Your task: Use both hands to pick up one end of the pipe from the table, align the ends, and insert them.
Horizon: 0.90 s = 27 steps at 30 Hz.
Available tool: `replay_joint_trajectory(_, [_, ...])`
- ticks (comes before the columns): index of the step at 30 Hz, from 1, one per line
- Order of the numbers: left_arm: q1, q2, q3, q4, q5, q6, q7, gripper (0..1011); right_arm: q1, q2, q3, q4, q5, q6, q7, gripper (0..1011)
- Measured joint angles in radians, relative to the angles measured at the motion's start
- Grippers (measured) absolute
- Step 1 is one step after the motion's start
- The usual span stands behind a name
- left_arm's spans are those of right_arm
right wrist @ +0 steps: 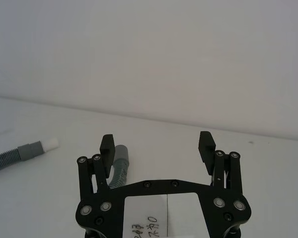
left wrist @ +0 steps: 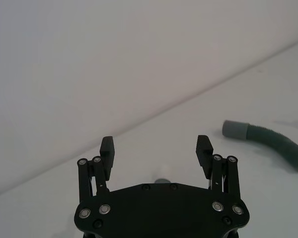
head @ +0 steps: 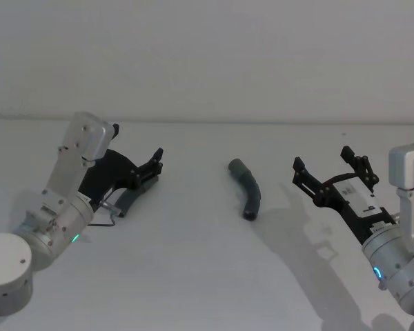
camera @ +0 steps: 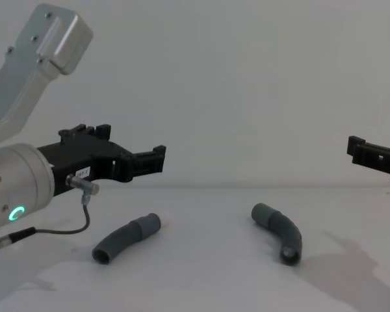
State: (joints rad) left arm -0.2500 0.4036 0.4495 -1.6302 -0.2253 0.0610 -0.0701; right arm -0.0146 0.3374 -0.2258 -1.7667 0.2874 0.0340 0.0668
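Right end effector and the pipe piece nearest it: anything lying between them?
Nothing. In the head view, the stretch of table between the right end effector and the bent pipe piece is bare. The chest view agrees.

— What is carried by the desk [head: 193, 276]?
— Two bent dark-grey hose pieces are seen lying on its plain white surface, well apart.
— How are they placed?
— The left hose piece [camera: 127, 237] is laid toward the robot's left, a narrow white tip [right wrist: 50, 144] being shown on one cuff [right wrist: 31, 150]. The right hose piece [head: 247, 187] is laid just right of the middle, ribbed between smooth ends.
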Motion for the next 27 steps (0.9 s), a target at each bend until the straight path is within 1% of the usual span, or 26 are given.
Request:
replay_joint_trajectory(2, [-0.004, 0.008, -0.001, -0.001, -0.006, 0.014, -0.015, 1001, 0.000, 0.000, 0.000, 0.000, 0.000, 0.000, 0.000, 1001])
replay_joint_trajectory(5, [-0.017, 0.030, -0.002, -0.003, -0.023, 0.056, -0.059, 1001, 0.000, 0.000, 0.000, 0.000, 0.000, 0.000, 0.000, 1001])
replay_joint_trajectory(8, [-0.025, 0.043, -0.002, -0.003, -0.032, 0.082, -0.086, 1001, 0.000, 0.000, 0.000, 0.000, 0.000, 0.000, 0.000, 1001])
replay_joint_trajectory(9, [-0.032, 0.052, -0.002, -0.003, -0.039, 0.103, -0.106, 1001, 0.000, 0.000, 0.000, 0.000, 0.000, 0.000, 0.000, 1001])
replay_joint_trajectory(10, [-0.032, 0.052, -0.002, -0.003, -0.039, 0.103, -0.106, 1001, 0.000, 0.000, 0.000, 0.000, 0.000, 0.000, 0.000, 1001])
replay_joint_trajectory(12, [-0.050, 0.071, -0.002, 0.003, -0.051, 0.141, -0.145, 1001, 0.000, 0.000, 0.000, 0.000, 0.000, 0.000, 0.000, 1001])
replay_joint_trajectory(13, [-0.050, 0.071, -0.002, 0.003, -0.051, 0.141, -0.145, 1001, 0.000, 0.000, 0.000, 0.000, 0.000, 0.000, 0.000, 1001])
replay_joint_trajectory(17, [-0.083, 0.090, 0.002, 0.026, -0.067, 0.198, -0.205, 1001, 0.000, 0.000, 0.000, 0.000, 0.000, 0.000, 0.000, 1001])
replay_joint_trajectory(20, [-0.105, 0.096, 0.003, 0.045, -0.077, 0.224, -0.236, 1001, 0.000, 0.000, 0.000, 0.000, 0.000, 0.000, 0.000, 1001])
replay_joint_trajectory(27, [-0.147, 0.098, 0.005, 0.086, -0.100, 0.278, -0.297, 1001, 0.000, 0.000, 0.000, 0.000, 0.000, 0.000, 0.000, 1001])
